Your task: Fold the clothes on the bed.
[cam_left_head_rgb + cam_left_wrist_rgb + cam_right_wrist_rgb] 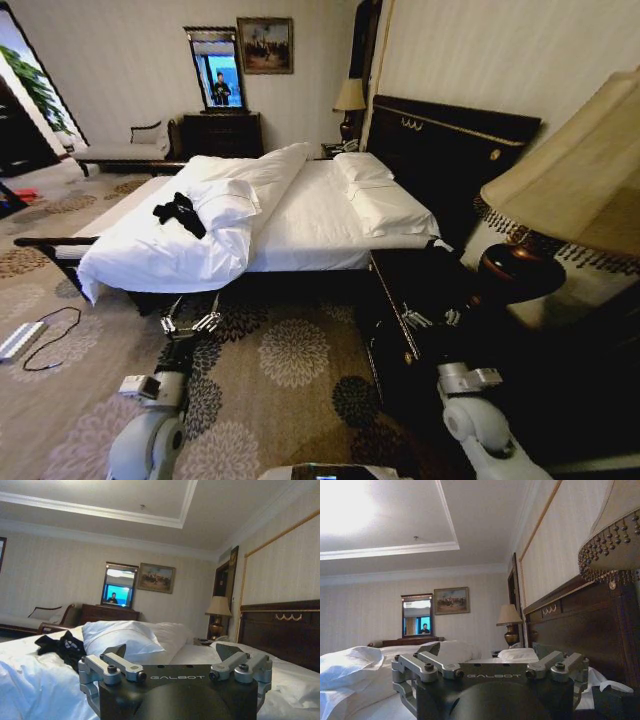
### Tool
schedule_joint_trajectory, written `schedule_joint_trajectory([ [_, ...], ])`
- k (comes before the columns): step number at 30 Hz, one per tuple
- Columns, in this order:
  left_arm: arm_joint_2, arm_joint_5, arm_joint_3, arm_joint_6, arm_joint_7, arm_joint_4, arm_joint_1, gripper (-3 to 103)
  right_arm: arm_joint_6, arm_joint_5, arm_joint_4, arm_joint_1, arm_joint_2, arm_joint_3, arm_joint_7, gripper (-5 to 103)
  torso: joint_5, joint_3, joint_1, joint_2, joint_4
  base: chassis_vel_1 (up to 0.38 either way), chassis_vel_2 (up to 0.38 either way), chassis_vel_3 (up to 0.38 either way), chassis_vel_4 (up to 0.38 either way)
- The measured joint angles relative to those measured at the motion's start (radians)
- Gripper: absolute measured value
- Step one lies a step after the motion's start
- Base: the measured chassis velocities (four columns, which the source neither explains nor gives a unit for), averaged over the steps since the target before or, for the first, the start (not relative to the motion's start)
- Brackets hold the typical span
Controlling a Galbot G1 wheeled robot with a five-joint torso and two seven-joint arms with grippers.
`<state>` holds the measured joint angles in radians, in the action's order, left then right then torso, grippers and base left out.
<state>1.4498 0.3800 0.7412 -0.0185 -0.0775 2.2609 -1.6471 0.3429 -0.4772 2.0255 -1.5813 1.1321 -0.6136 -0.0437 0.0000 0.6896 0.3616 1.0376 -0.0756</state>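
The clothes (pixel 180 213) are one crumpled black garment lying on the white duvet near the foot corner of the bed (pixel 320 215), beside a folded-back heap of duvet. The left wrist view shows the clothes (pixel 62 645) as a dark bunch on the bedding, beyond my left gripper (pixel 172 652). My left gripper (pixel 190 316) hangs open and empty over the carpet, just short of the bed's near side. My right gripper (pixel 433 316) is open too, empty, above the dark nightstand. In the right wrist view that right gripper (pixel 487 651) faces along the bed toward the pillows.
A dark nightstand (pixel 400 290) with a big fringed lamp (pixel 570 180) stands close on my right. A white device with a black cable (pixel 25 338) lies on the patterned carpet at the left. A pale chaise bench (pixel 120 152) and a dresser with mirror (pixel 220 125) stand beyond the bed.
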Motion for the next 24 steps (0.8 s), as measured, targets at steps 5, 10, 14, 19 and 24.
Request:
schedule_joint_trajectory([
  [5, 0.003, -0.006, -0.001, 0.001, 0.001, 0.003, -0.003, 100, 0.001, 0.0, 0.0, 0.001, 0.001, 0.001, 0.0, 100, 0.0, 0.0, 0.0, 0.0, 0.0, -0.091, 0.076, 0.069, -0.072],
  [10, 0.005, -0.013, -0.002, 0.001, 0.001, 0.004, -0.006, 100, 0.005, 0.001, -0.003, 0.002, 0.007, 0.001, 0.001, 100, 0.0, 0.0, 0.0, 0.0, 0.0001, -0.206, 0.186, 0.18, -0.165],
  [14, 0.005, -0.018, -0.003, 0.0, 0.001, 0.003, -0.009, 100, 0.009, 0.002, -0.005, 0.001, 0.012, 0.003, 0.002, 100, -0.0002, 0.0, 0.0, 0.0, 0.0001, -0.254, 0.242, 0.248, -0.239],
  [19, 0.007, -0.025, -0.006, -0.002, 0.002, 0.004, -0.012, 100, 0.012, 0.004, -0.007, 0.003, 0.013, 0.004, 0.002, 100, 0.0001, 0.0, 0.001, 0.0, 0.0003, -0.243, 0.246, 0.249, -0.246],
  [24, 0.005, -0.026, -0.003, -0.005, 0.002, 0.006, -0.017, 100, 0.015, 0.005, -0.012, 0.003, 0.014, 0.004, 0.003, 100, 0.0, 0.0, 0.0, 0.0, 0.0, -0.187, 0.184, 0.195, -0.198],
])
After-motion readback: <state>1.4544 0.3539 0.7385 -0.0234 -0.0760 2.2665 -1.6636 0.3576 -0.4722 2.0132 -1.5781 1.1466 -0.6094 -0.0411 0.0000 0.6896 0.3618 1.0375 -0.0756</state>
